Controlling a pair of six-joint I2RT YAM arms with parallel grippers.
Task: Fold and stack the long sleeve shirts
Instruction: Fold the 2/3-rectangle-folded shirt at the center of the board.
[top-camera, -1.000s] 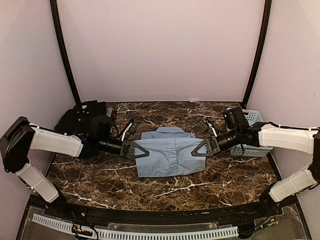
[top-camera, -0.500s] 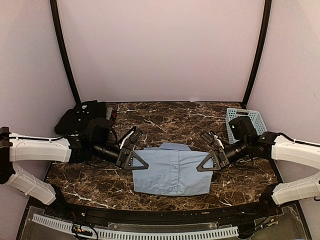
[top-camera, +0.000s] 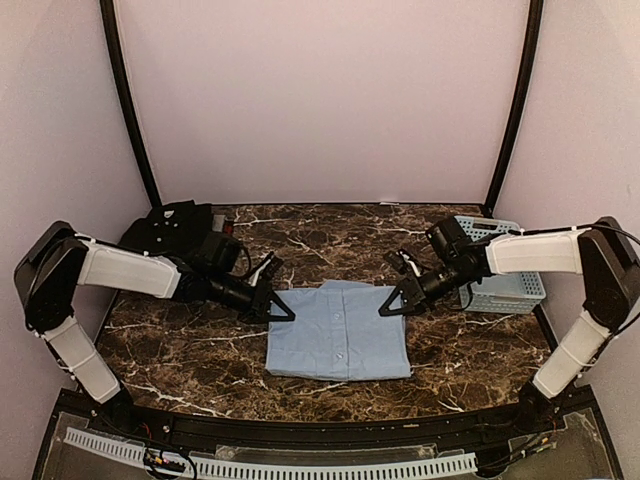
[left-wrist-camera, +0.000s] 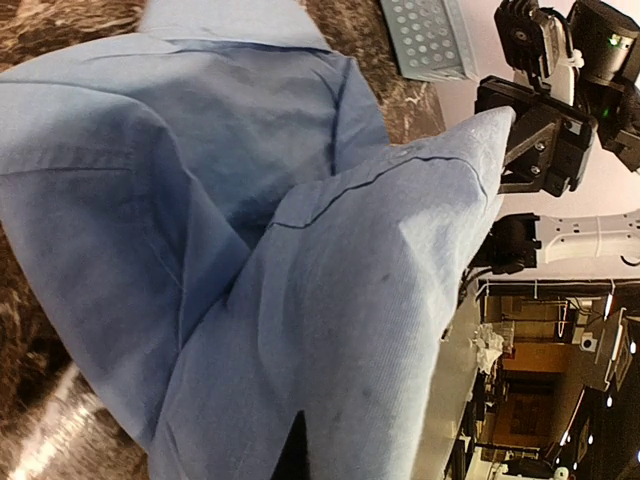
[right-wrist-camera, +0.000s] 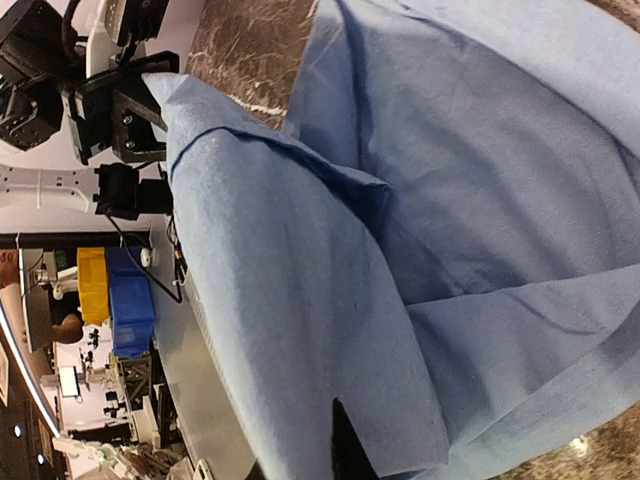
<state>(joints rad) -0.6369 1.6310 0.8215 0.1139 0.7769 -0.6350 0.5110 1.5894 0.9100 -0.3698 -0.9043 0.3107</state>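
Both my jaws are clamped on the light blue shirt (top-camera: 338, 335).
It lies mid-frame on the counter (top-camera: 330, 235); black shirt (top-camera: 165, 228) far left.

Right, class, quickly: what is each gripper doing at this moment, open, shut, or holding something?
Left gripper: shut on the light blue shirt, at its left edge.
Right gripper: shut on the same shirt, at its right edge.

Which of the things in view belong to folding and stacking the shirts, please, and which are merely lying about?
Job: light blue shirt, gripped by left gripper and right gripper; black shirt, far left corner.
Lying about: pale blue basket, far right.
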